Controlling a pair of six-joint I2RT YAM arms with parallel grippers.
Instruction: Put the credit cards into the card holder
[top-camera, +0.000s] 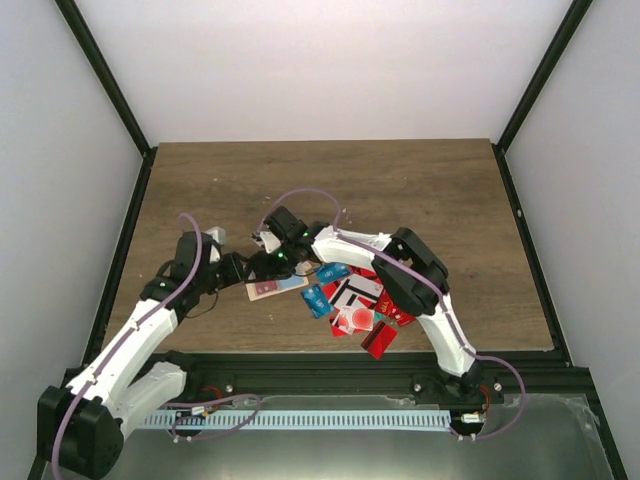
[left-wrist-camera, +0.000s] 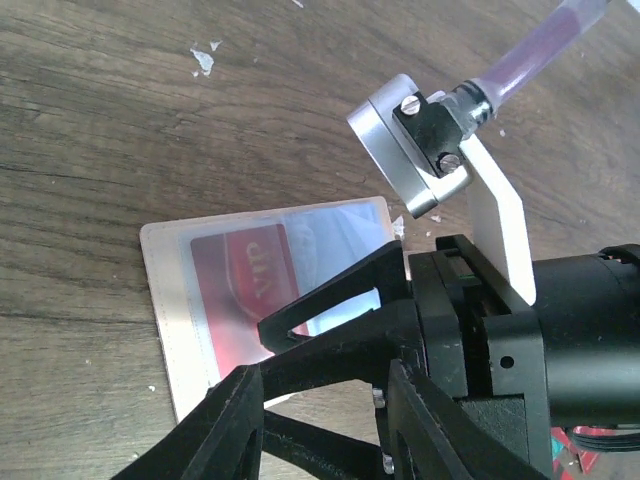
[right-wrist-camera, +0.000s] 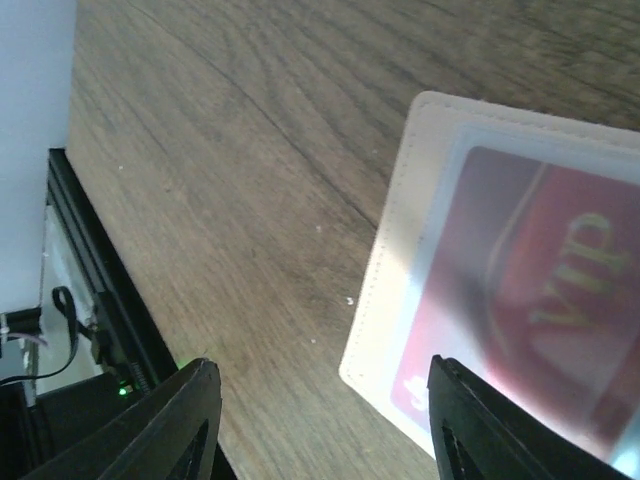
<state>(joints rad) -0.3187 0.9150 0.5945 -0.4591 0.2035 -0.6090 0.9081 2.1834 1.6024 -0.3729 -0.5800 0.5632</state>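
The card holder (top-camera: 272, 288) is a flat beige sleeve lying on the wooden table, with a red VIP card behind its clear window (left-wrist-camera: 240, 270). The credit cards (top-camera: 360, 300), red, teal and white, lie heaped to its right. My left gripper (top-camera: 256, 268) hovers at the holder's left side. Its jaws (left-wrist-camera: 320, 440) are open, with nothing gripped between them. My right gripper (top-camera: 268, 243) hangs just above the holder's far edge. It is open and empty (right-wrist-camera: 330, 430), with one finger (right-wrist-camera: 500, 430) over the holder's corner (right-wrist-camera: 500, 230). Its black fingers (left-wrist-camera: 330, 320) cross the left wrist view.
The right wrist's silver camera mount (left-wrist-camera: 415, 145) and purple cable are close in front of the left wrist. A black frame rail (right-wrist-camera: 100, 320) borders the table's left side. White specks (left-wrist-camera: 203, 60) dot the wood. The two arms nearly touch over the holder.
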